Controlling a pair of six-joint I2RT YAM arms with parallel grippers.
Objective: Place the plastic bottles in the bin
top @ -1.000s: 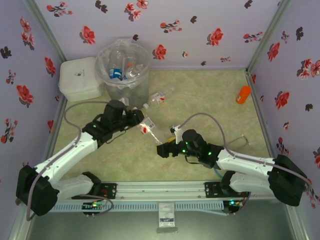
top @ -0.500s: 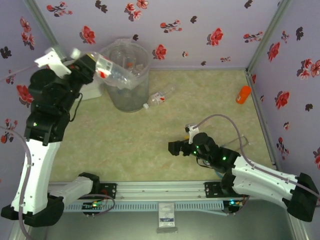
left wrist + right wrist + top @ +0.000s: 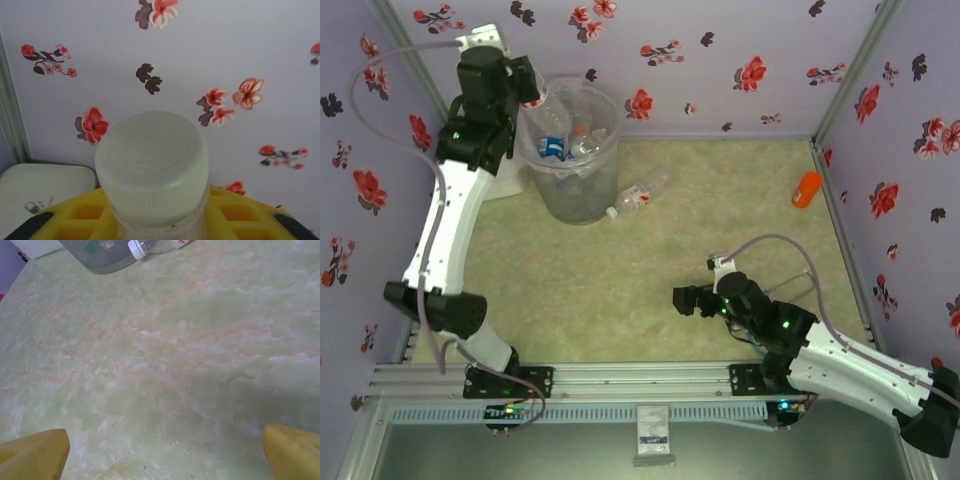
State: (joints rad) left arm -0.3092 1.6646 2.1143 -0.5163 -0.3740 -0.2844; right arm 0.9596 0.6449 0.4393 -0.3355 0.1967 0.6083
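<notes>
1. My left gripper (image 3: 523, 84) hangs high over the left rim of the bin (image 3: 578, 196). Its jaws are clamped on a clear bottle (image 3: 152, 167) with a white cap.
2. My right gripper (image 3: 682, 300) hovers low over the pale green table (image 3: 620, 290), jaws spread wide and holding nothing.
3. Several bottles (image 3: 560, 145) lie inside the bin.
4. One more bottle (image 3: 638, 193) lies on its side on the table, just beside the bin's right wall.

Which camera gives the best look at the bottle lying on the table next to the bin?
Top external: the bottle lies whole there, label and cap visible, beside the bin. The right wrist view catches its white cap and neck at the top edge, the rest cut off.
</notes>
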